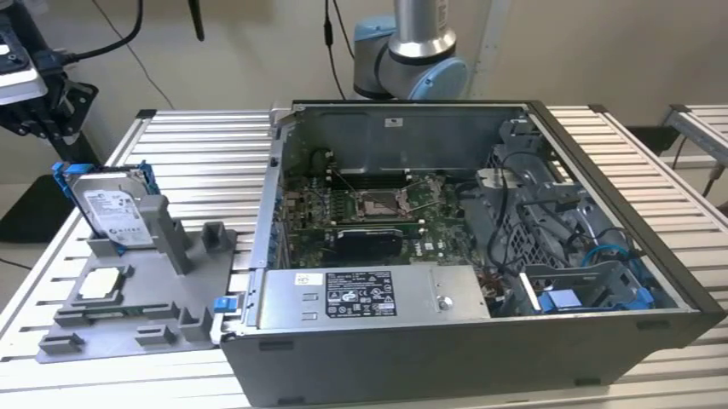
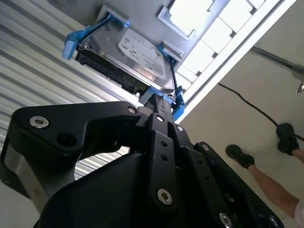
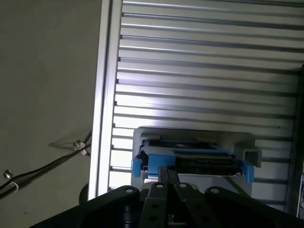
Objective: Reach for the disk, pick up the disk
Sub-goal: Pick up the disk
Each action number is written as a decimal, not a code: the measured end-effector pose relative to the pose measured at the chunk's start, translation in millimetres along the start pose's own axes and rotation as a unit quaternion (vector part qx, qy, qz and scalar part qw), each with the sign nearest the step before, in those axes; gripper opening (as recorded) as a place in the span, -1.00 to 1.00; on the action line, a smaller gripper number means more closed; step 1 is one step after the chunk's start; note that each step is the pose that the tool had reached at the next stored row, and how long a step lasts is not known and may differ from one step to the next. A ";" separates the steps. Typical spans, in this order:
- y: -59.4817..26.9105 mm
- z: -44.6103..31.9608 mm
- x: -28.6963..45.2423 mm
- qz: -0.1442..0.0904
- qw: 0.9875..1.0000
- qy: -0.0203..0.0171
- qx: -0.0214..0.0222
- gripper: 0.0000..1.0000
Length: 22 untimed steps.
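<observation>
The disk [image 1: 114, 209] is a silver-grey hard drive with a white label and blue side rails. It stands on edge in a slot of the grey holder plate [image 1: 170, 315] at the exterior view's left. My gripper [image 1: 46, 119] hangs above and behind it there, apart from it. In the second wrist view the disk [image 2: 137, 59] lies just beyond the black fingers [image 2: 164, 107]. The first wrist view looks down on the disk's [image 3: 194, 159] top edge, past my gripper [image 3: 167, 173]. The fingers sit close together, shut, with nothing between them.
An open grey computer case [image 1: 478, 256] takes up the middle and right of the slatted metal table [image 1: 193, 145]. A small white-topped chip [image 1: 101, 283] lies on the holder plate. A person's leg and shoes [image 2: 240, 156] and cables [image 3: 42, 166] are on the floor beside the table.
</observation>
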State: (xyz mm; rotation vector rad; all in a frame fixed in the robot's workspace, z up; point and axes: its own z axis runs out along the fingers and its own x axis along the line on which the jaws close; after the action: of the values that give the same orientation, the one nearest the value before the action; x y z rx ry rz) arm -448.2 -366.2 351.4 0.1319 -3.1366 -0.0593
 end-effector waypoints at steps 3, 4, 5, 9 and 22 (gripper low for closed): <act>0.0 -0.1 0.0 -0.027 1.000 0.001 0.000 -1.00; 0.0 -0.1 0.0 -0.036 0.999 0.001 0.000 -1.00; 0.0 -0.1 0.0 -0.045 0.999 0.002 0.000 -1.00; 0.0 -0.1 0.0 -0.076 0.997 0.003 0.000 -1.00; -0.7 0.0 -1.5 -0.158 0.987 0.006 0.000 -1.00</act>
State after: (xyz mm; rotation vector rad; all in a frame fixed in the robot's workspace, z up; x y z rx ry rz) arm -446.6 -366.7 351.4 0.6239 -3.0706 -0.0569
